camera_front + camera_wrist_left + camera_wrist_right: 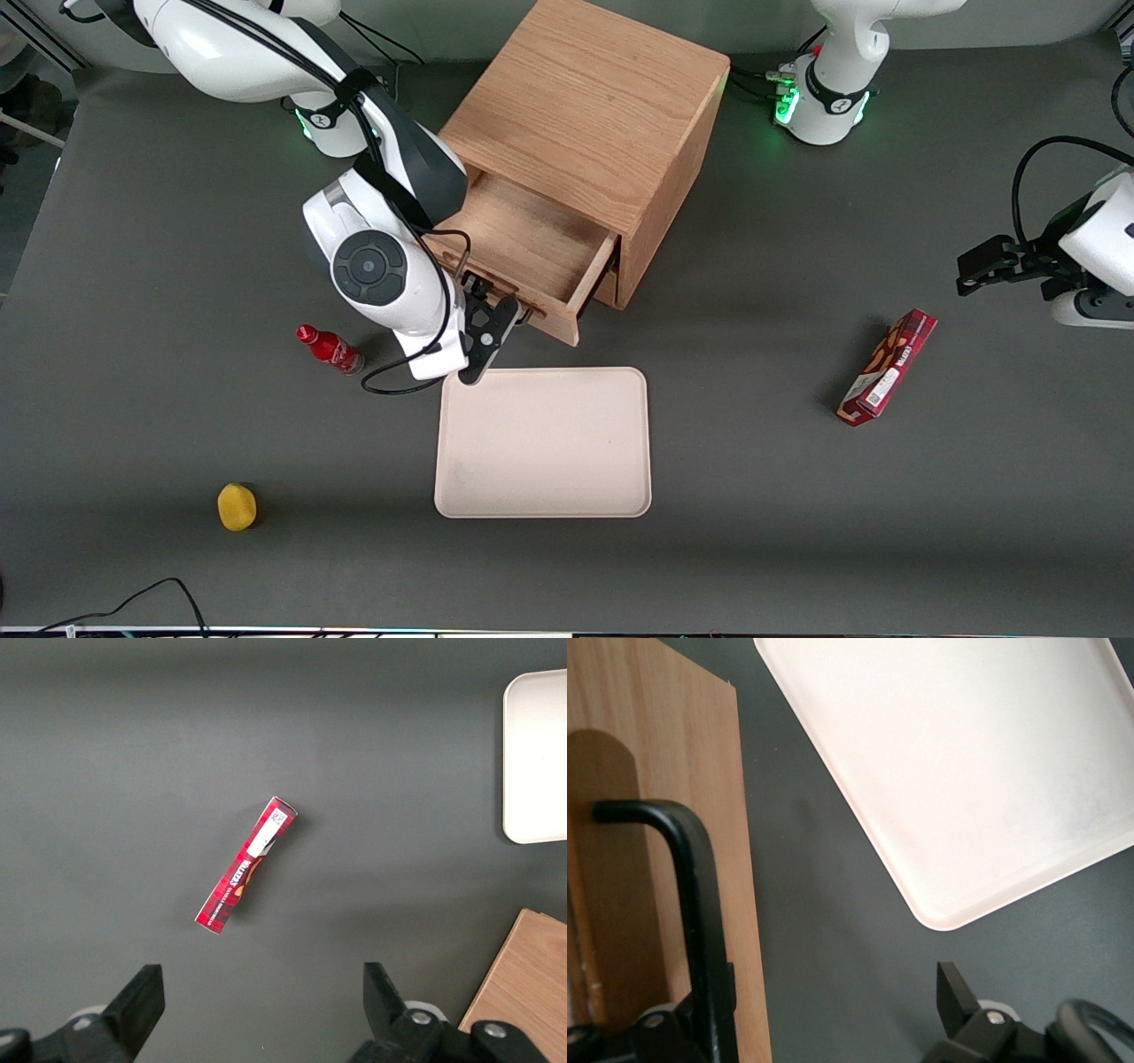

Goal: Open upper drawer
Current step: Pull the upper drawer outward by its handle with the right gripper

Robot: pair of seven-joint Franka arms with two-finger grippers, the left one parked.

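1. Clearly, the upper drawer [532, 252] stands pulled out of the oak cabinet [589, 115], its bare wooden inside showing in the front view.
2. The drawer's front panel faces the front camera and sits just above the far edge of the cream tray [544, 443] on the dark surface [753, 496].
3. The tool [496, 323] of the working arm hangs at the drawer's front panel, between the drawer and the tray.
4. In the right wrist view the black bar handle [691, 904] runs along the wood of the drawer front, with one finger [700, 1028] right beside it and the other finger [957, 1001] well apart over the surface.
5. So the tool is spread wide; the handle lies next to one finger, and the fingers are not pinching it.
6. A small red bottle [330, 348] stands upright near the working arm, toward that arm's end of the surface.
7. A yellow round object [236, 506] rests nearer to the front camera than the bottle.
8. A red snack box [888, 367] lies toward the parked arm's end of the surface, well apart from the tray; the left wrist view shows it lying flat too [246, 865].
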